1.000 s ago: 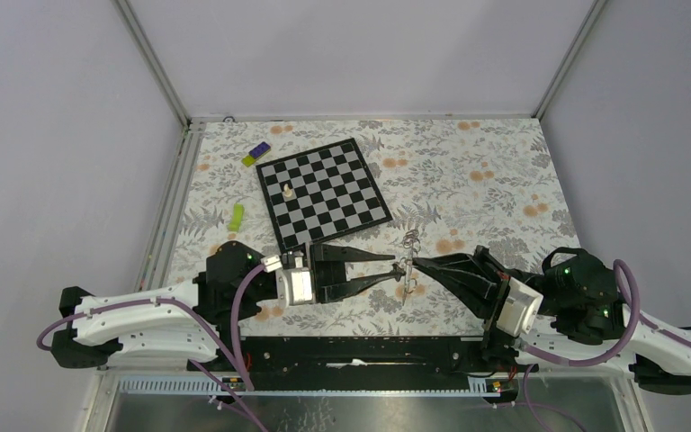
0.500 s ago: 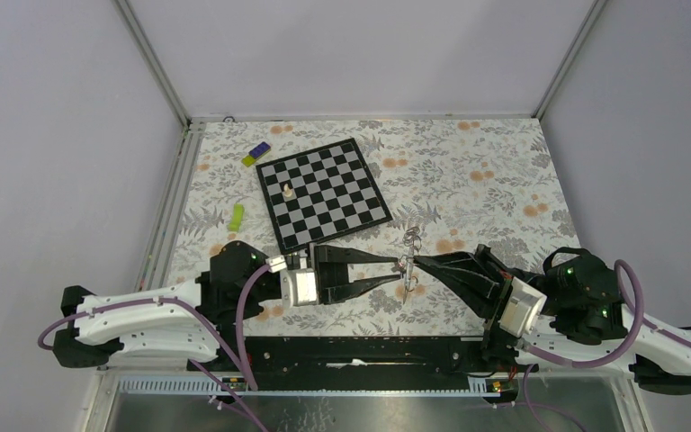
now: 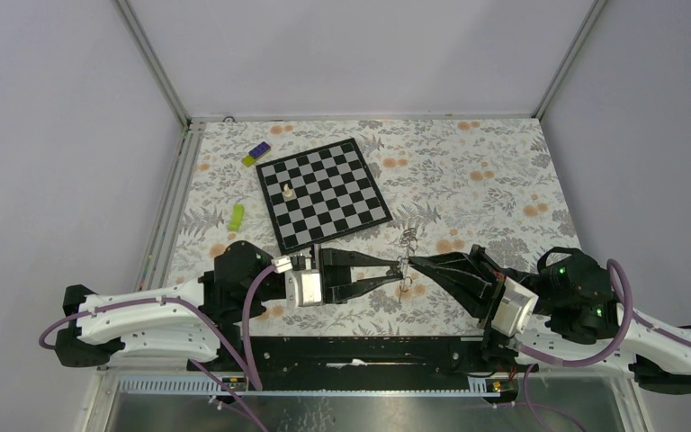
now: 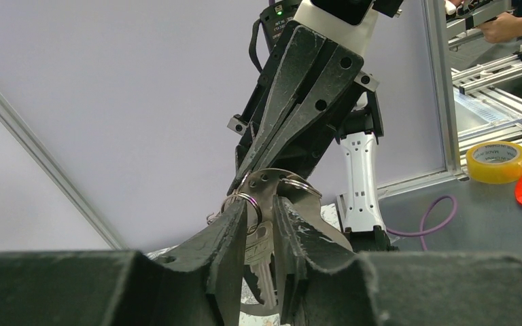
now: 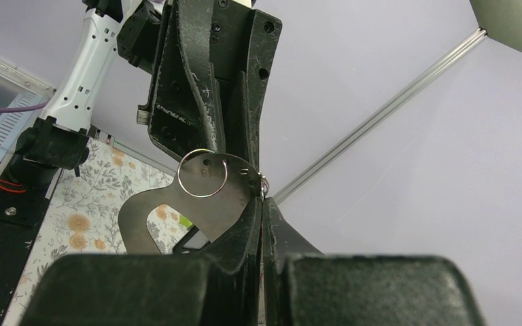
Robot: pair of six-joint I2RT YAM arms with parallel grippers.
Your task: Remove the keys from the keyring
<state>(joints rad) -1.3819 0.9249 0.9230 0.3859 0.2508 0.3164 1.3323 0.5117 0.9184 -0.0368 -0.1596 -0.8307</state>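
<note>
The keyring (image 3: 406,266) hangs above the table between both arms, with keys (image 3: 405,286) dangling from it. In the left wrist view a silvery key (image 4: 262,250) stands between my left gripper's (image 4: 260,204) jaws, which are still closing on it. A wire ring (image 4: 256,209) loops past the left fingertip. Behind it is a flat grey metal plate (image 4: 272,185) with holes. My right gripper (image 5: 263,200) is shut, pinching the bunch at a small ring beside that plate (image 5: 177,204); a larger ring (image 5: 204,196) lies against the plate. In the top view the two grippers' tips (image 3: 398,269) (image 3: 412,263) almost meet.
A chessboard (image 3: 324,193) with a white chess piece (image 3: 287,190) lies behind the grippers. A green object (image 3: 237,214) and a purple-and-yellow block (image 3: 255,154) sit at the left, near the metal side rail (image 3: 173,198). A yellow tape roll (image 4: 495,161) lies outside the cell.
My left gripper has moved slightly right at the hanging bunch and its jaws have narrowed around a key. The right gripper has shifted slightly left, still shut.
</note>
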